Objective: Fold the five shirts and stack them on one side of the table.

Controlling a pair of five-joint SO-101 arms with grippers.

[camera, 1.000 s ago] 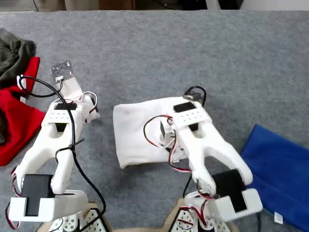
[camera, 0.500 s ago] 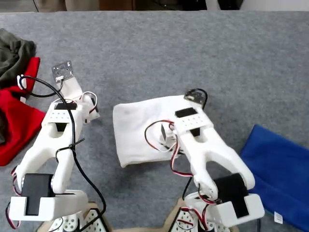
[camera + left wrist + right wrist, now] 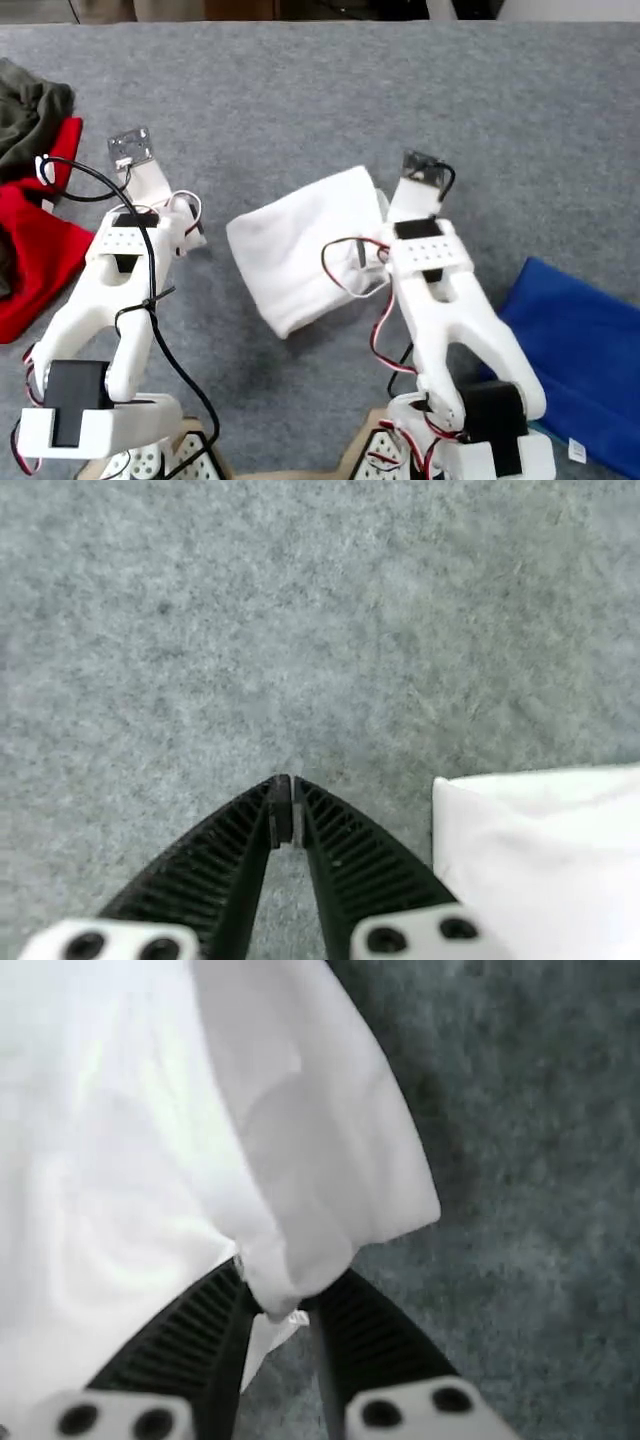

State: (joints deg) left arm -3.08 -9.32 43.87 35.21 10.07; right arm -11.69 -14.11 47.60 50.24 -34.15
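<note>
Item: white shirt [image 3: 300, 250], folded, skewed, mid-table [image 3: 300, 100]; R pincer [image 3: 275, 1305] clamped tight on its 4 o'clock corner. L pincer [image 3: 283, 805]: tips together, nothing held, at shirt's 9 o'clock. Handling, prob.: drag corner low, away from viewer, to turn shirt mid-table, firm grip, w/o spilling folds.

Soft matt cloth of white shirt [image 3: 295, 260], fuzzy grey table cover [image 3: 480, 110], ribbed black plastic of left gripper [image 3: 283, 808]

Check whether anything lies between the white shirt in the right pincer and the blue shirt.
Only the right arm does: it lies over the grey table covering that separates the folded white cloth shirt, held by the right pincer, from the flat blue cloth shirt.
</note>
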